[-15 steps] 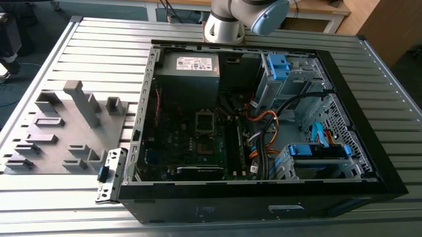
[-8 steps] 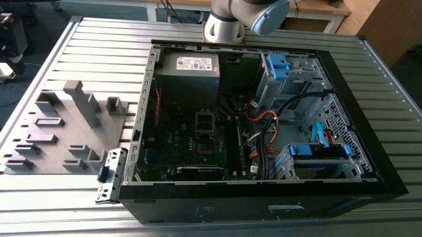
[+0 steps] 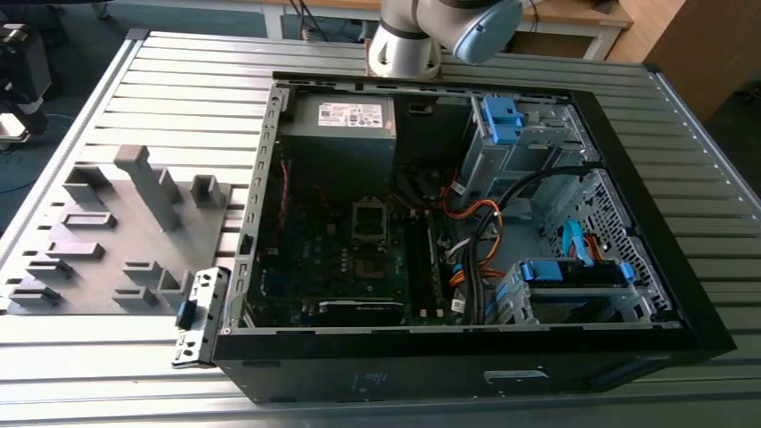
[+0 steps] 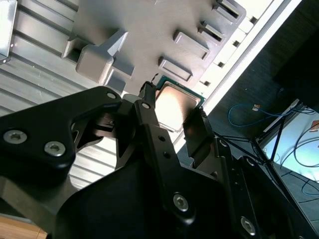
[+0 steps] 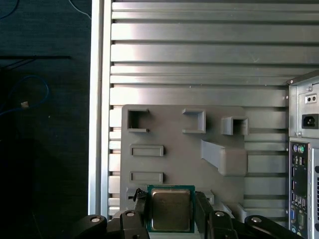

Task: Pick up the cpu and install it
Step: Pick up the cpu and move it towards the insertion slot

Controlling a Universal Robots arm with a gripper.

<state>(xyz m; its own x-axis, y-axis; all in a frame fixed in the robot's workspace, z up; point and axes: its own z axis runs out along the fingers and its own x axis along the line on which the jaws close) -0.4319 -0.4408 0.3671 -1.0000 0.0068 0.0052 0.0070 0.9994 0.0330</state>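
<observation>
The cpu [image 5: 171, 209] is a thin square chip with a dull metal top and a green rim. My gripper [image 5: 171, 200] is shut on it, one black finger [image 5: 141, 208] against each side edge. It hangs well above the grey plastic tray [image 5: 174, 149]; in the second wrist view the cpu [image 4: 175, 105] sits between the same fingers of the gripper [image 4: 173, 103], over the tray's [image 4: 144, 30] edge. In the exterior view the arm [image 3: 434, 36] rises behind the open computer case [image 3: 666, 267], whose motherboard carries a metal-framed square socket [image 3: 371, 223].
The grey tray [image 3: 119, 259] with raised blocks and pockets lies on the slatted metal table [image 3: 178, 89], at the exterior view's left of the case. Inside the case are a power-supply box [image 3: 345, 125], orange and black cables [image 3: 476, 223] and blue drive brackets [image 3: 571, 272]. The case's rear ports [image 5: 304, 164] border the tray.
</observation>
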